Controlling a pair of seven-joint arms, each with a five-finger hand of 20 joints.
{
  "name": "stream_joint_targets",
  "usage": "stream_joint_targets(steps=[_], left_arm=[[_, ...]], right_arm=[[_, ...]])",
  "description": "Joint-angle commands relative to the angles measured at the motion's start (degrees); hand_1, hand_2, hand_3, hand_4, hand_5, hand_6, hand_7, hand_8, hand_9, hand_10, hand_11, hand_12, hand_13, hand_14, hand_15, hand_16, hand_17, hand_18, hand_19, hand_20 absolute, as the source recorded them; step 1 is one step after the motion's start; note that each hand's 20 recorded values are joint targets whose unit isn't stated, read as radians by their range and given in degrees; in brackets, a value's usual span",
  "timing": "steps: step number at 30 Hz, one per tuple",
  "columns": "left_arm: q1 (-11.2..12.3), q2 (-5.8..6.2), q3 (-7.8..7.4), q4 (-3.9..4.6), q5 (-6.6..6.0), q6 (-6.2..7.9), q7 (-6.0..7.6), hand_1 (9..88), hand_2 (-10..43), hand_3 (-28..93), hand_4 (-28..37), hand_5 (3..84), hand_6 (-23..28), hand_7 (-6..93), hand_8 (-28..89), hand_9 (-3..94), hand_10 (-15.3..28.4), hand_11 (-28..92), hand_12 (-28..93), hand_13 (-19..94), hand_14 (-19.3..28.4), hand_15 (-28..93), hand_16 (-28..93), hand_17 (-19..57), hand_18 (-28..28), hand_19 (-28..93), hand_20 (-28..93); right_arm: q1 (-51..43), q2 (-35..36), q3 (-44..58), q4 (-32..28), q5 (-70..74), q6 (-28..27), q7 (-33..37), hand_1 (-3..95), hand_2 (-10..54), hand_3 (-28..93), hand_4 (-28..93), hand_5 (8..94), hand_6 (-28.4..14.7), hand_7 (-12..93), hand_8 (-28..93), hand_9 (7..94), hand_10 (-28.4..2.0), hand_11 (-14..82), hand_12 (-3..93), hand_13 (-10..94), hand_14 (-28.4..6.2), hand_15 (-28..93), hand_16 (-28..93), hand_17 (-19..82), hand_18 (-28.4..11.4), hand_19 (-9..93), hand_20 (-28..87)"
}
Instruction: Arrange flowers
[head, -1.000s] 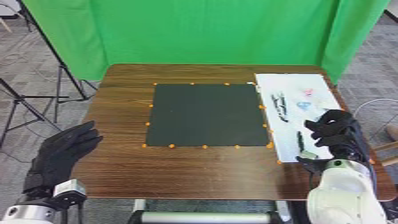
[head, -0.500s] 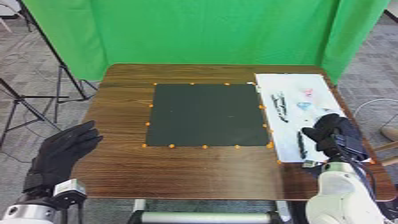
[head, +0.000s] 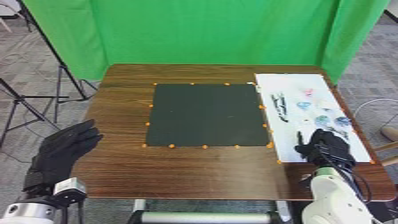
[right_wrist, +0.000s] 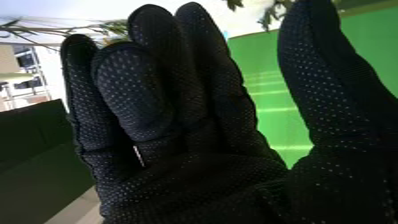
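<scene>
Right wrist view: leafy stems (right_wrist: 114, 27) (thin ones) behind the fingers (head: 328, 144).

The right wrist view cuts off leafy stems (right_wrist: 113, 26), and in the head view the white sheet's (head: 289, 82) blue shapes (head: 342, 121) are blurred.

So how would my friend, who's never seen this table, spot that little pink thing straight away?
Find the brown table, then the long white sheet on it, to the right of the dark square mat. Near the sheet's far end sits a small pink patch, likely a flower. It is the only pink one; the neighbouring patches, nearer the robot, look bluish.
</scene>
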Motion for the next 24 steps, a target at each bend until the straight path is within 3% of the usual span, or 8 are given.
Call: stream_joint_targets(steps=[1, 12, 23, 24], left_arm=[[-0.52, 0.87, 0.34, 0.54, -0.10, -0.55, 0.42, 26.6, 5.0, 81, -15.8, 45.3, 13.4, 13.8, -8, 37.8, 21.5, 33, 10, 26, 27.5, 54, -10, -10.5, 21.6, 55, 13], [-1.27, 0.38, 0.33, 0.78, 0.25, -1.16, -0.52, 26.6, 4.9, 82, -15.5, 45.4, 13.4, 14.0, -8, 37.8, 21.5, 33, 10, 26, 27.5, 54, -10, -10.5, 21.6, 55, 13], [-1.35, 0.18, 0.07, 0.75, 0.34, -1.53, -0.65, 26.7, 5.0, 82, -15.4, 45.3, 13.4, 14.0, -8, 37.8, 21.5, 33, 10, 26, 27.4, 54, -10, -10.5, 21.6, 55, 13], [-1.03, 0.37, 0.10, 0.65, 0.19, -1.20, -0.20, 26.7, 5.0, 82, -15.4, 45.3, 13.4, 13.9, -8, 37.8, 21.5, 33, 10, 26, 27.4, 54, -10, -10.5, 21.6, 55, 13]], right_arm=[[1.68, 0.24, -0.37, 2.03, -2.00, -2.91, 0.76, 36.2, -9.5, 73, -25, 68.5, -10.0, 21, -11, 70.3, -20.6, 40.9, 21.5, 64, -17.5, 73, 21, 36, -25.6, 88, -13], [2.44, -0.80, -3.24, 3.41, -3.29, -6.97, 0.43, 36.3, -9.5, 72, -24, 70.2, -10.0, 22, -10, 70.5, -20.8, 40.4, 21.2, 64, -17.5, 73, 21, 36, -25.8, 89, -14], [3.56, -1.35, -5.06, 6.02, -4.10, -9.38, 0.56, 37.1, -9.5, 73, -24, 72.1, -9.6, 22, -9, 71.8, -20.9, 40.1, 21.3, 65, -16.9, 72, 20, 36, -25.9, 89, -14], [3.48, -1.33, -4.99, 6.10, -4.11, -9.41, 0.49, 37.5, -9.5, 73, -24, 72.3, -9.4, 23, -9, 72.2, -20.6, 40.1, 21.3, 66, -16.9, 72, 20, 36, -25.8, 89, -14]])
